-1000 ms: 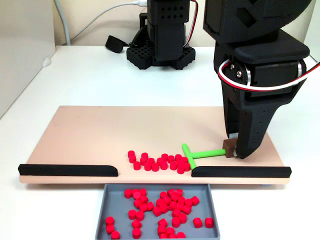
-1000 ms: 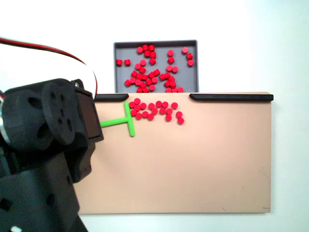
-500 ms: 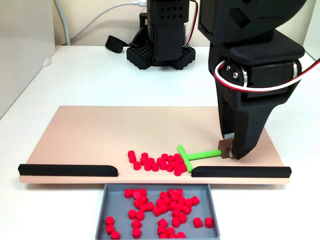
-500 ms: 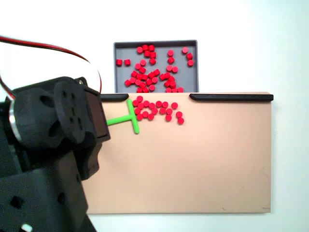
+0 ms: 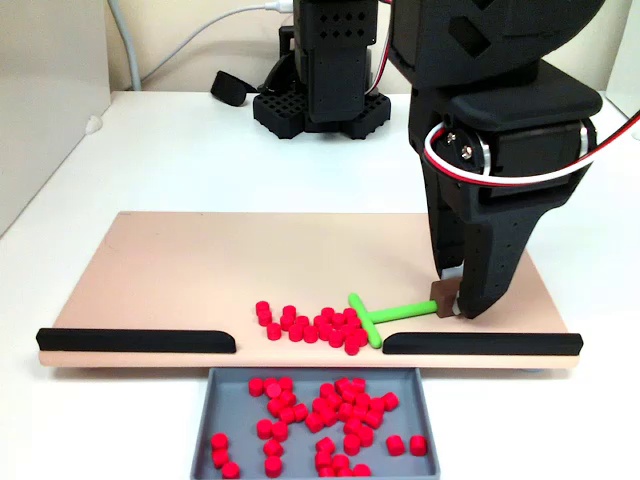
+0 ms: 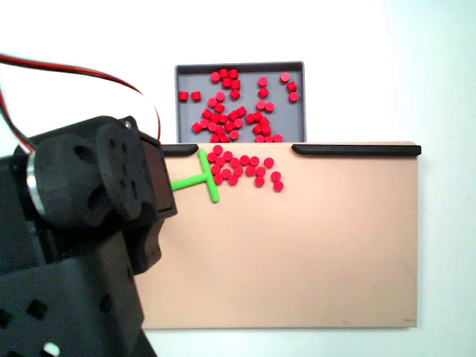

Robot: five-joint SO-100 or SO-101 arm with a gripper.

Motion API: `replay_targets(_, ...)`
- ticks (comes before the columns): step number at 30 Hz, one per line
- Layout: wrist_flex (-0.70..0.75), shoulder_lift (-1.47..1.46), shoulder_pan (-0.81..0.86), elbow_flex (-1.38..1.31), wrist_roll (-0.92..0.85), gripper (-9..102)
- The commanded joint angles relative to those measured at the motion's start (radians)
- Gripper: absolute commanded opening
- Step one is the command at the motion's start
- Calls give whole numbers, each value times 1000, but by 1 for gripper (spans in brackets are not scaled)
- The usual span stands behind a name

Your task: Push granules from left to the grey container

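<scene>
Many small red cylindrical granules [image 5: 320, 425] are seen in the shallow grey rectangular container [image 5: 205, 418], nearest in a fixed view; beyond, a cluster [image 5: 305, 323] lies on the tan board [image 5: 180, 270], left of the black claw [image 5: 448, 303], clamped on the green T-shaped pusher stick [image 5: 385, 313], lying left-right.

One tan board [image 5: 180, 270] carries two black strips [image 5: 135, 340], one green T-shaped stick [image 5: 375, 316] and roughly twenty red granules [image 5: 305, 325] at lower centre. One grey container [image 5: 215, 400] holds many more, too crowded to count exactly. One gripper [image 5: 452, 308] is present.
</scene>
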Motion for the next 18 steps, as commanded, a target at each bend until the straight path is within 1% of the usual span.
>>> replay_targets(1, -6, 2, 17, -23, -17, 0)
replay_targets(18, -6, 2, 32, -15, -107, 0)
